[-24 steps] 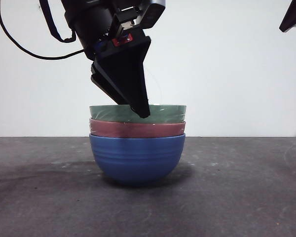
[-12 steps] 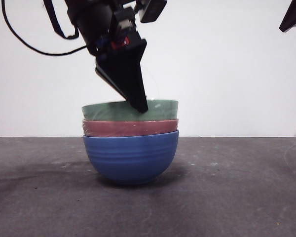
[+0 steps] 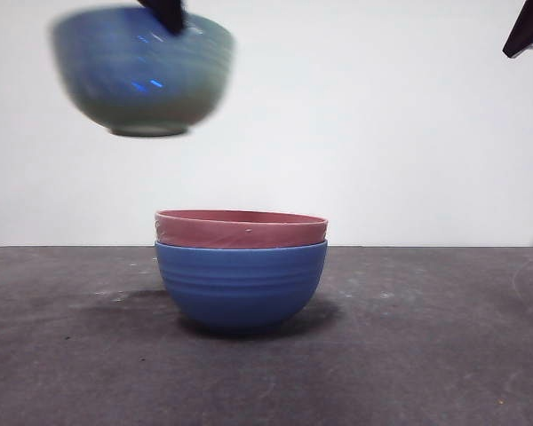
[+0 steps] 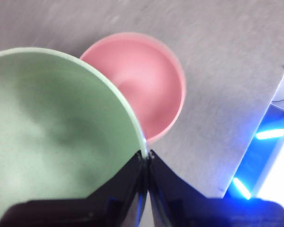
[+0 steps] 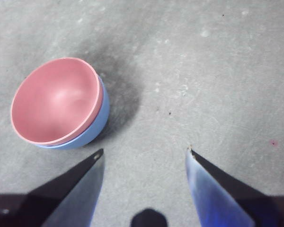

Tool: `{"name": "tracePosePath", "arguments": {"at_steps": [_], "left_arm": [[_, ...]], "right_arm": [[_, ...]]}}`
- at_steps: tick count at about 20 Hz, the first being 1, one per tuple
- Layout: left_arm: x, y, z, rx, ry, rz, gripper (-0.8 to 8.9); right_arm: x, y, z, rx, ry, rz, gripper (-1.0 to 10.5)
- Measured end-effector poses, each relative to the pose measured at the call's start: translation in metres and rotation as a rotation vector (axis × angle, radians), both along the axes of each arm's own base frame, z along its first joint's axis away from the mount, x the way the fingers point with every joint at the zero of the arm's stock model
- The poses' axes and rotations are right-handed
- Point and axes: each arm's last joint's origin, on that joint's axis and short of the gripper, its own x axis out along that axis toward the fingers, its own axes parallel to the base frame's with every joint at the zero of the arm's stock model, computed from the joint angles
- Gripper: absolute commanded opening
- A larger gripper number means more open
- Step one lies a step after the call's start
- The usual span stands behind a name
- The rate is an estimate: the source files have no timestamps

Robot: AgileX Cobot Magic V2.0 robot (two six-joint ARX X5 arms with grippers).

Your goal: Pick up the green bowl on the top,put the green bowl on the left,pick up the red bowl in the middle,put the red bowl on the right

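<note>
Green bowl held aloft, clear of the stack.

The sage-green bowl (image 3: 142,71), glossy, faintly ribbed and motion-blurred, is gripped at its rim by the clenched left claw (image 4: 146,156), above and left of the red bowl (image 3: 241,228), which is nested in the blue bowl (image 3: 240,284) on the tabletop (image 3: 426,355). The right claw (image 5: 144,156) is spread wide, grasping nothing.

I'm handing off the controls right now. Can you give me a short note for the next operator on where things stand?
Left gripper: shut on the rim of the green bowl, held high in the air, left of the stack.
Right gripper: open, empty, waiting above the table.
Red bowl: nested in the blue bowl, mid-table.
Done: green bowl lifted off.
Left: set it down on the left, then move the red bowl to the right.
</note>
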Motion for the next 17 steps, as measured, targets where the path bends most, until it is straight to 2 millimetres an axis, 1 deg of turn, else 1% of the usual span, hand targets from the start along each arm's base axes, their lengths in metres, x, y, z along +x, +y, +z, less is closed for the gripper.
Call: {"name": "tracePosePath", "arguments": {"at_steps": [1,2,3,5,8,10,12,14,16,17], "left_arm": [[-0.002,0.008,-0.001,-0.013,-0.011,0.038,-0.08],[-0.003,0.015,-0.008,-0.021,-0.009,0.075,-0.09],[-0.003,0.022,-0.019,-0.02,0.0,0.113,-0.09],[-0.003,0.029,-0.049,-0.002,0.043,0.169,-0.09],[-0.002,0.029,-0.1,0.026,0.103,0.207,-0.09],[0.0,0.027,-0.124,0.002,0.101,0.218,-0.09],[0.0,0.027,-0.145,0.009,0.115,0.228,-0.09],[-0.002,0.028,-0.16,0.018,0.131,0.233,-0.09],[-0.002,0.028,-0.161,0.008,0.123,0.234,0.04],[-0.001,0.028,-0.161,0.002,0.121,0.24,0.33]], "right_arm": [[0.0,0.0,0.0,0.0,0.0,0.0,2.8],[0.0,0.0,0.0,0.0,0.0,0.0,2.8],[0.0,0.0,0.0,0.0,0.0,0.0,2.8],[0.0,0.0,0.0,0.0,0.0,0.0,2.8],[0.0,0.0,0.0,0.0,0.0,0.0,2.8],[0.0,0.0,0.0,0.0,0.0,0.0,2.8],[0.0,0.0,0.0,0.001,0.0,0.0,2.8],[0.0,0.0,0.0,0.001,0.0,0.0,2.8],[0.0,0.0,0.0,0.001,0.0,0.0,2.8],[0.0,0.0,0.0,0.001,0.0,0.0,2.8]]}}
